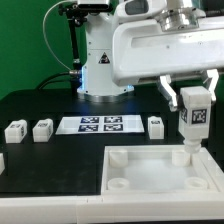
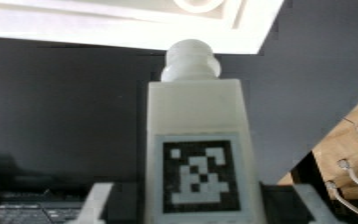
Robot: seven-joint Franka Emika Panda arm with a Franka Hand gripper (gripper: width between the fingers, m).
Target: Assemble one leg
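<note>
My gripper [image 1: 193, 118] is shut on a white leg [image 1: 192, 122] with a black-and-white marker tag on its face. It holds the leg upright, its lower end right over the near right corner socket of the large white square base [image 1: 150, 168] at the exterior view's right. In the wrist view the leg [image 2: 194, 120] fills the middle, its rounded peg pointing at the base [image 2: 140, 20], with the light fingers [image 2: 119, 200] on both sides. Three more legs lie on the black table: two [image 1: 15, 129] [image 1: 42, 128] at the exterior view's left and one [image 1: 156, 125] beside the marker board.
The marker board [image 1: 101, 124] lies flat on the table between the loose legs. The robot's white base [image 1: 105, 60] stands behind it. The white base part's front edge lies close to the table's near edge.
</note>
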